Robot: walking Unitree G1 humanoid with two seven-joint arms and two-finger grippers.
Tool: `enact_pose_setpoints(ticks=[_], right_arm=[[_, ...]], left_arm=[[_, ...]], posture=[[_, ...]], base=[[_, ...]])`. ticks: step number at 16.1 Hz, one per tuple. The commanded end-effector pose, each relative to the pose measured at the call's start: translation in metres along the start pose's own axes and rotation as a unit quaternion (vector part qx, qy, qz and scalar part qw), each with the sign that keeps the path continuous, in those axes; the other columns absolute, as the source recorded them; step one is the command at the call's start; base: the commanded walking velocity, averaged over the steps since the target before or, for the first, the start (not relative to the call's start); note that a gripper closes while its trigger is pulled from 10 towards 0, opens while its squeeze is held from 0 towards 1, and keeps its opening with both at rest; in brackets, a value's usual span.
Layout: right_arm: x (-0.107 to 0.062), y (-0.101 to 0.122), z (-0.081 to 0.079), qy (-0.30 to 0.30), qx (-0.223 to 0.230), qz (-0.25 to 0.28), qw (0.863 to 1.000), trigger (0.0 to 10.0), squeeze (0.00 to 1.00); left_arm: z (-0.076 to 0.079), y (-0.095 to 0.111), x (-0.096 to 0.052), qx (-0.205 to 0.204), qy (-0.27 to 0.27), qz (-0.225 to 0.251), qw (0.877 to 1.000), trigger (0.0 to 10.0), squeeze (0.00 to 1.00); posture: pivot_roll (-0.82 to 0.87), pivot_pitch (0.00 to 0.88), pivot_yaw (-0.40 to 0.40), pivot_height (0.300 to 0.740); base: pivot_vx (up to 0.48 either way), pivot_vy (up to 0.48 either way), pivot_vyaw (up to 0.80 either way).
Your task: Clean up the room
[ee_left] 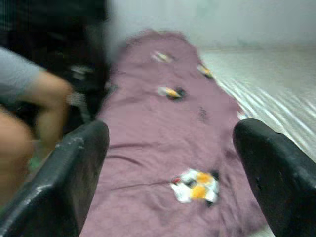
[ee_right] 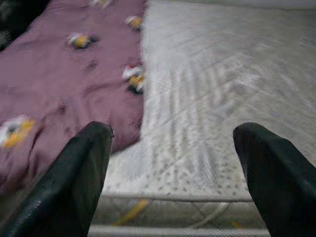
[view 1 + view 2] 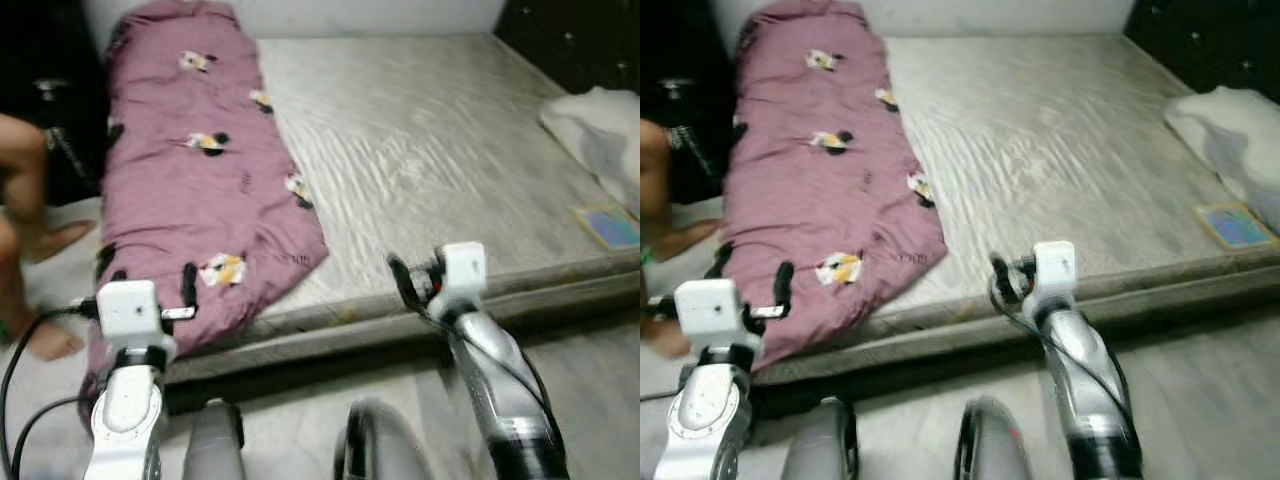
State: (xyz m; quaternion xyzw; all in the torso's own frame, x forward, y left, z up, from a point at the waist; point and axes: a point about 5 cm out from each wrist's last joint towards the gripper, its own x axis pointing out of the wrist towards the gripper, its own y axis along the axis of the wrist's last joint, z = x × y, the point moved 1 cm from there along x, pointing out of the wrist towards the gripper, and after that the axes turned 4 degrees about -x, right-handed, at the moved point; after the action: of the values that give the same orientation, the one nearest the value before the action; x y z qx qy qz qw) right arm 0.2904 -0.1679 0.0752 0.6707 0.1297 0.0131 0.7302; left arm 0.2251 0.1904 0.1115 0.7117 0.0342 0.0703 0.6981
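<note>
Left gripper (image 1: 168,168), fingers spread, hovers at the near end of the purple blanket (image 3: 195,190) lying on the mattress (image 3: 420,160). A person's leg (image 3: 30,200) stands beside the blanket: collision hazard. Right gripper (image 2: 170,173), fingers spread, faces bare mattress beside the blanket; a one-sided pull may drag it floorward.

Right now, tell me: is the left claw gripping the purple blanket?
No. The left claw is open, its fingers spread apart above the purple blanket, holding nothing.
</note>
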Motion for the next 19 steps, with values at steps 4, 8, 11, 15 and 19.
enact_pose_setpoints(ticks=[4, 8, 11, 15, 19], right_arm=[[0.0039, 0.0075, -0.0044, 0.011, -0.007, 0.015, 1.0, 10.0, 0.0], [0.005, 0.0081, -0.0049, 0.013, -0.007, 0.016, 1.0, 10.0, 0.0], [0.0059, 0.0081, -0.0058, 0.016, -0.007, 0.015, 1.0, 10.0, 0.0], [0.0074, 0.0087, -0.0071, 0.02, -0.01, 0.017, 1.0, 10.0, 0.0], [0.0091, 0.0101, -0.0078, 0.023, -0.014, 0.018, 0.999, 10.0, 0.0]], left_arm=[[-0.0026, -0.0097, -0.006, -0.003, 0.004, -0.023, 1.0, 10.0, 0.0], [-0.0029, -0.0087, -0.0049, -0.006, 0.0, -0.02, 1.0, 10.0, 0.0], [-0.0015, -0.0088, -0.0042, -0.007, -0.004, -0.02, 1.0, 10.0, 0.0], [-0.0014, -0.0087, -0.0031, -0.007, -0.004, -0.021, 1.0, 10.0, 0.0], [-0.0026, -0.0053, -0.0007, -0.003, -0.001, -0.017, 1.0, 10.0, 0.0]], posture=[[-0.01, 0.085, -0.047, 0.66], [-0.01, 0.099, -0.044, 0.66], [-0.01, 0.098, -0.045, 0.66], [-0.02, 0.105, -0.042, 0.66], [-0.02, 0.118, -0.042, 0.66]], base=[[0.0, 0.0, 0.0], [0.06, 0.0, 0.0], [0.271, 0.0, 0.0], [0.286, 0.0, 0.0], [0.29, 0.0, 0.0]])
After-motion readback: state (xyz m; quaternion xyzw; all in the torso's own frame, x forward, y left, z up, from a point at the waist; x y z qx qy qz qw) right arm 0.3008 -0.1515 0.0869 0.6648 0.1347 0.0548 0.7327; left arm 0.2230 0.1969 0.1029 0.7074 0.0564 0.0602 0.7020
